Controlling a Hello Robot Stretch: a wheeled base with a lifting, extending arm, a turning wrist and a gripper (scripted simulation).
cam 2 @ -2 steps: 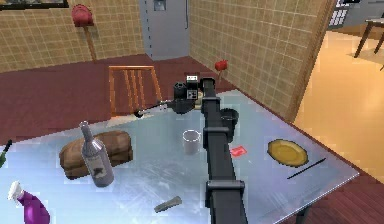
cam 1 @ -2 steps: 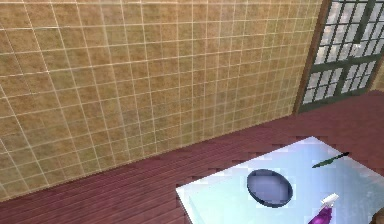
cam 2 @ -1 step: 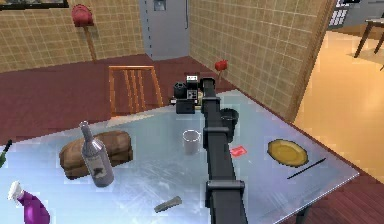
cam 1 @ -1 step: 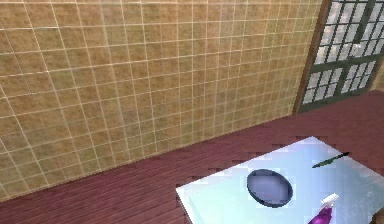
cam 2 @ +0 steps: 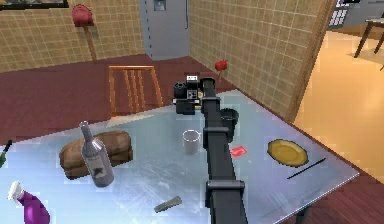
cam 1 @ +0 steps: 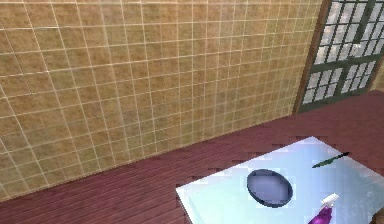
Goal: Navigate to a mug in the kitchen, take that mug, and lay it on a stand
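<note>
Arm side view: the arm (cam 2: 215,150) stretches over the table (cam 2: 130,195), gripper (cam 2: 183,90) near its far edge. I cannot tell its grip, or whether it holds anything. A pale cup (cam 2: 190,142), probably the mug, stands just left of the arm. It looks light, rigid and breakable, best taken around the body. This view shows a chair (cam 2: 133,88); the forward view shows a window (cam 1: 345,45).

Grey mug (cam 2: 190,141) upright on table (cam 2: 262,176)

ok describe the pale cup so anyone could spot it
Find the glossy table. Near its middle, just left of the dark arm, stands a small pale cup. Unlike the black cup across the arm, it is light grey.
</note>
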